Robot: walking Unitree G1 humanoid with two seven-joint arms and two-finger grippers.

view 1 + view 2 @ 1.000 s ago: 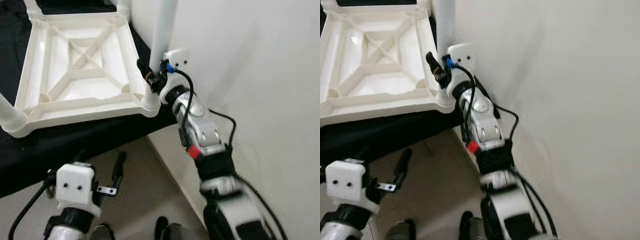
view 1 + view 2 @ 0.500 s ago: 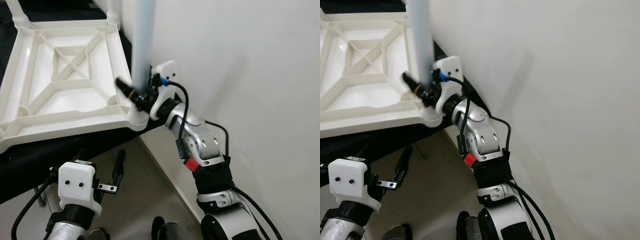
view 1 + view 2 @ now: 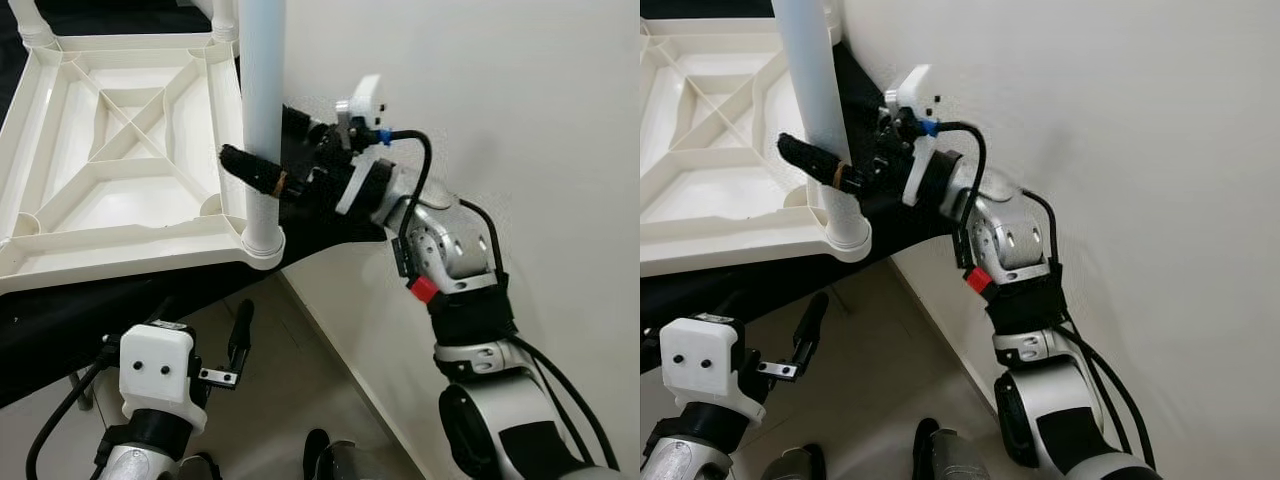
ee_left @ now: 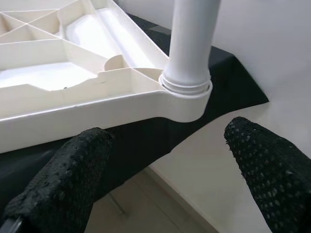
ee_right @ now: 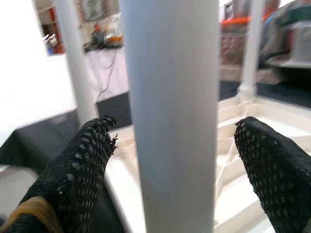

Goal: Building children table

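The white children's table top (image 3: 120, 160) lies upside down on a black cloth (image 3: 110, 300), with a white leg (image 3: 262, 110) upright in its corner socket nearest the wall, the right gripper (image 3: 262, 172) spread around it without gripping, the left gripper (image 3: 215, 350) open below.

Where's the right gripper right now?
In the eye views the right gripper sits at the near right corner of the upturned table top, its open fingers either side of the white leg standing in that corner socket.
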